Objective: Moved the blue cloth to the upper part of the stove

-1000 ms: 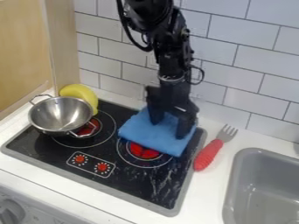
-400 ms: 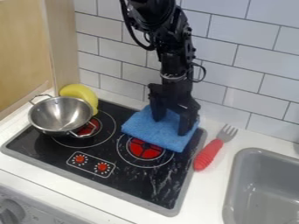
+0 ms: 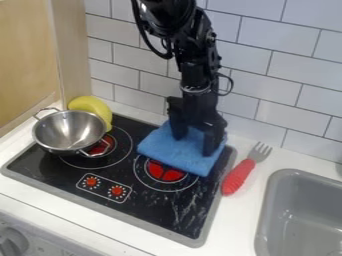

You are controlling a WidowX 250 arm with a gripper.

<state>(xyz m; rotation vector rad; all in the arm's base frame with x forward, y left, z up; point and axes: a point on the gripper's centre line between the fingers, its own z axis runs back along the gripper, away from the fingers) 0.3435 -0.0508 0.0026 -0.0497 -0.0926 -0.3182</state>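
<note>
White tiles with grey joints form the wall (image 3: 287, 70) at the far side, meeting a light wooden panel (image 3: 27, 55) on the left, and in front of them runs a white counter (image 3: 43, 206). Set on it is a black stovetop (image 3: 157, 212) with a grey rim, a left burner (image 3: 101, 146) and a right burner (image 3: 160, 172) with red centres, and two red dials (image 3: 91, 182) near its near edge. The blue cloth (image 3: 163, 150) lies spread on the far right part of the stovetop, over the far part of the right burner, whose near part shows. Above it, the black arm comes down from the far side, and its gripper (image 3: 194, 142) points downward onto the cloth. The fingers are released and stand well apart, one to the left and one to the right, with their tips at the cloth and blue fabric visible between them. A metal pot (image 3: 69, 131) with two handles sits at the far left of the stovetop, partly on the left burner, and a yellow object (image 3: 91, 105) is just behind it. Right of the stovetop lies a fork (image 3: 239, 176) with a red handle, its tines pointing far; farther right is a grey sink (image 3: 266, 215).
</note>
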